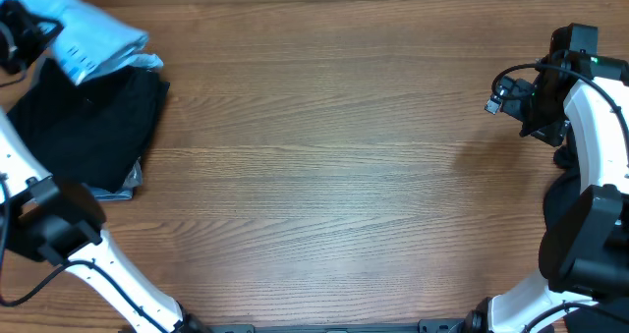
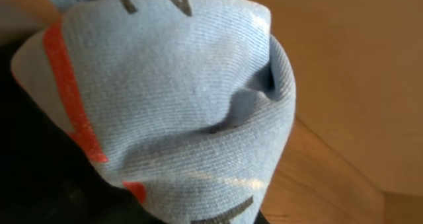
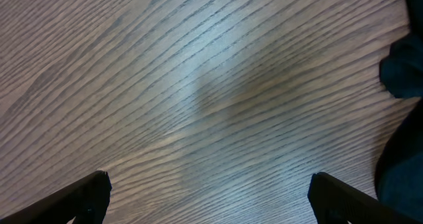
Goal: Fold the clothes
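Note:
The light blue T-shirt (image 1: 93,38), one of the clothes, is bunched into a folded bundle at the far left corner of the table. It is held in the air above a stack of black garments (image 1: 88,127). My left gripper (image 1: 39,30) is shut on the bundle's left end, and its fingers are hidden by the cloth. In the left wrist view the T-shirt (image 2: 172,98) fills the frame, with orange and dark print showing. My right gripper (image 1: 531,107) hovers open at the right side, and in its wrist view the right gripper (image 3: 208,187) has only bare wood between its fingers.
A grey-blue garment (image 1: 128,183) peeks out under the black stack. Dark cloth (image 3: 403,72) lies at the right edge, close to the right arm. The wooden table (image 1: 334,156) stretches between the two arms.

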Robot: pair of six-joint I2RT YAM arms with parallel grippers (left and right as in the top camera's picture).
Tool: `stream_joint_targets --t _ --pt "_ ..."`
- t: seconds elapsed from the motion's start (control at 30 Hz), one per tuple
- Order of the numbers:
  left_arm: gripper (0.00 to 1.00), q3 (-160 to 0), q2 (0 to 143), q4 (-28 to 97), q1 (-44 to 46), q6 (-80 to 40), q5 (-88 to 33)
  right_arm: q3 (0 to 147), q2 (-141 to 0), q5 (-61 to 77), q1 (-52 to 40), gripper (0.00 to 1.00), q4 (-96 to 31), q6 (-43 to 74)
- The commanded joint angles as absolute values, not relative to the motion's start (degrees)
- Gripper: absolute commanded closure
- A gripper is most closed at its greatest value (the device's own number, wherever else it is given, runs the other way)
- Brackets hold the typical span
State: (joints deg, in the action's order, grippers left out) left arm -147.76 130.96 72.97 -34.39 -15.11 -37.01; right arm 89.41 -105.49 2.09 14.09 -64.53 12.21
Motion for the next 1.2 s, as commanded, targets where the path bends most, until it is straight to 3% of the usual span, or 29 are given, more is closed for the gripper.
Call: stream_joint_targets --t 0.0,0.2,0.4,0.73,0.97,1.0,1.07,1.13,1.17 --pt "0.96 -150.17 130.17 76.18 -38.2 -15.2 -40.07 90.02 -104.92 1.56 13.91 0.0 -64.38 12.34" --pt "0.96 -150.17 130.17 87.48 -43.75 -11.35 -39.31 90.02 -104.92 1.56 13.91 0.0 -64.38 12.34" --pt "0.96 -150.17 130.19 94.98 -44.03 -9.04 -23.62 90.02 -104.92 1.56 13.91 0.0 -64.4 12.34" --pt "0.96 -146.69 130.19 96.77 -43.75 -14.59 -12.82 90.02 -104.92 1.56 13.91 0.0 -64.4 12.36" --pt "0.95 -136.51 130.19 91.68 -43.57 -14.85 -12.99 90.02 -104.92 1.56 13.91 0.0 -64.4 12.36" --pt "0.91 -135.09 130.19 90.65 -43.48 -14.87 -13.23 90.02 -104.92 1.56 13.91 0.0 -64.4 12.34" --pt "0.68 -133.27 130.19 89.36 -43.42 -14.83 -14.24 90.02 -104.92 1.56 13.91 0.0 -64.4 12.34" --pt "0.17 -132.84 130.19 88.77 -43.46 -14.26 -16.47 90.02 -104.92 1.56 13.91 0.0 -64.4 12.34" --pt "0.1 -133.23 130.1 88.71 -43.48 -13.67 -17.93 90.02 -104.92 1.56 13.91 0.0 -64.4 12.34"
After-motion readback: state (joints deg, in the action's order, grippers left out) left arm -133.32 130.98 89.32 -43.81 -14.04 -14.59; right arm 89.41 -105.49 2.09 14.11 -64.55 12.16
